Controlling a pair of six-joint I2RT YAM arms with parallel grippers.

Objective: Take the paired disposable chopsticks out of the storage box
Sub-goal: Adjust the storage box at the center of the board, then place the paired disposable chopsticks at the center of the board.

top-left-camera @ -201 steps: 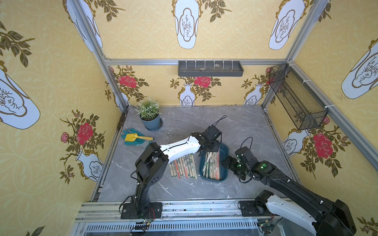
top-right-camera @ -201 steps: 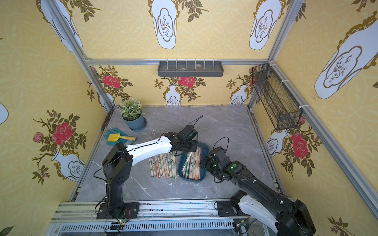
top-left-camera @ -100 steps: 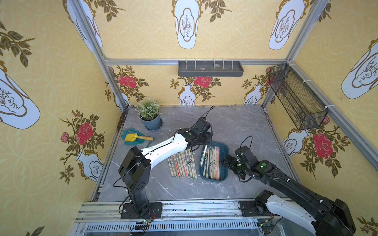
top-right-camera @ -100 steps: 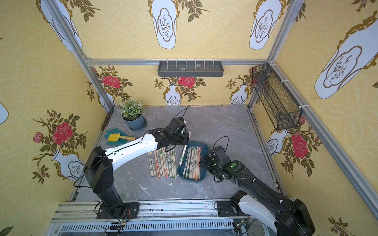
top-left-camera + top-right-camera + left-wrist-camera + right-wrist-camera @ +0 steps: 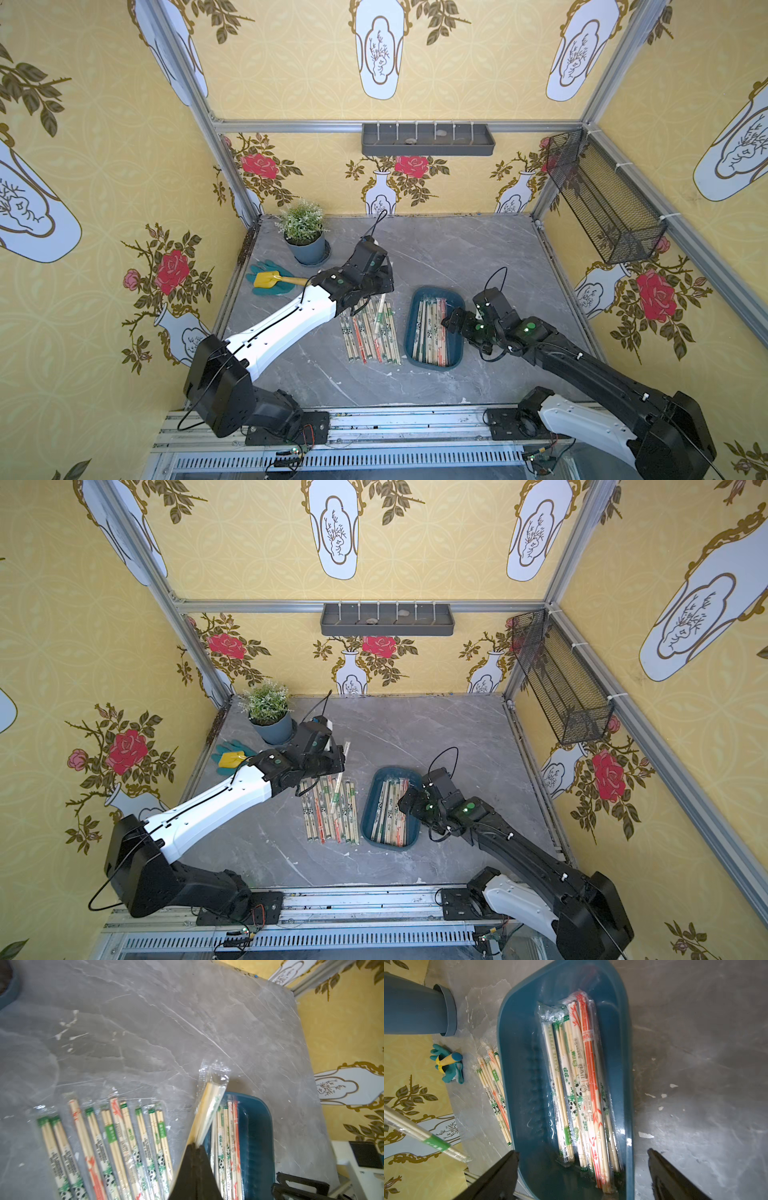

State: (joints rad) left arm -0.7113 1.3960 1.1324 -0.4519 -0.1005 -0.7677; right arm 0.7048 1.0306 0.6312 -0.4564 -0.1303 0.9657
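Bamboo in a clear, green-printed sleeve, one held pair (image 5: 209,1105) is clamped in the tightly closed left fingers (image 5: 194,1148), gripped part-way along so that a long stretch juts past the tips. It hangs tilted above the worktop (image 5: 478,257), over the side of the laid-out row (image 5: 370,332) nearest the storage box (image 5: 432,366). The step in hand looks like the carry-out: this pair is clear of the box but not yet set down. Next it needs lowering flat alongside the row, lined up with the others, then letting go. More paired disposable chopsticks (image 5: 581,1084) lie lengthwise in the box. The right fingers (image 5: 662,1167) are spread wide and grasp nothing, over the box's right long side; whether they touch the rim I cannot tell
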